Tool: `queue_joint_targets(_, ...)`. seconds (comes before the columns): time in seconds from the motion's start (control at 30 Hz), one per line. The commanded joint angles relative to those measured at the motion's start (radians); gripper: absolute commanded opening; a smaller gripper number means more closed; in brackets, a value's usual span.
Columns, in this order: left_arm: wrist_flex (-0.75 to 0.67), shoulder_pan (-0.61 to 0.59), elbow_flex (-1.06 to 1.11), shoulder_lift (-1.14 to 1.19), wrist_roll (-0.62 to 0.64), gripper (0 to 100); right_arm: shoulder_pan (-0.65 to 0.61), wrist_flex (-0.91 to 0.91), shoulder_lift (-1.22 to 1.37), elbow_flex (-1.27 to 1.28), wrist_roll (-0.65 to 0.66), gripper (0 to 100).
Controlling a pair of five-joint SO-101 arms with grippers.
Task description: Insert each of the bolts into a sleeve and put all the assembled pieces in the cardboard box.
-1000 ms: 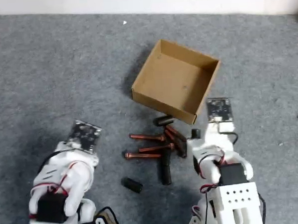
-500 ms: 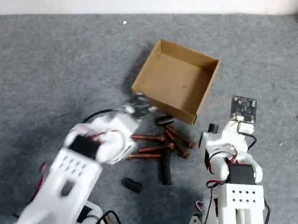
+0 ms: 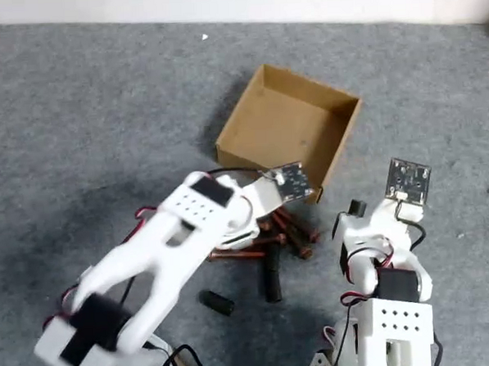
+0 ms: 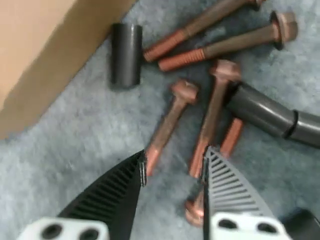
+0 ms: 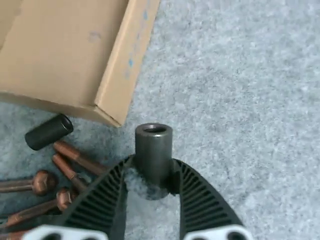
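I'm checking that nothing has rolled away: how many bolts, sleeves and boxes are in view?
Bolts: 5
Sleeves: 5, one in the right gripper
Box: 1
Total: 11

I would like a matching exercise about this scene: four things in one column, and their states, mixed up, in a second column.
Things
1. left gripper
2. right gripper
3. cardboard box
4. lone sleeve

States
a. shut on a dark sleeve
b. lies alone on the carpet
c. open over the bolts
d. nothing inside it

Pairs: 1-c, 2-a, 3-d, 4-b.
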Motion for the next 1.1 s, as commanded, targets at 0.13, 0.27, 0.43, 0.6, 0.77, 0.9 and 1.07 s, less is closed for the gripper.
queue_joint_targets(0.13,-0.021,0.016,-0.226,0.202,-0.017,20,0.018,-0.028,-0.019,-0.007,-0.006,0.5)
queue_joint_targets(0.27,-0.021,0.018,-0.286,0.292,-0.017,20,0.018,-0.028,-0.019,-0.007,-0.005,0.5)
queue_joint_targets(0.43,-0.021,0.033,-0.321,0.383,-0.017,18,0.018,-0.028,-0.019,-0.007,-0.003,0.5)
queue_joint_targets(0.6,-0.02,0.065,-0.318,0.398,-0.015,5,0.018,-0.028,-0.019,-0.007,-0.003,0.5)
queue_joint_targets(0.77,-0.011,0.07,-0.315,0.386,-0.009,1,0.013,-0.028,-0.019,-0.005,-0.002,0.5)
queue_joint_targets(0.9,0.021,0.053,-0.305,0.294,0.097,1,0.01,-0.027,-0.019,-0.005,0.0,0.5)
queue_joint_targets(1.07,0.025,0.008,-0.217,0.077,0.215,1,0.01,-0.021,-0.019,-0.013,0.002,0.5)
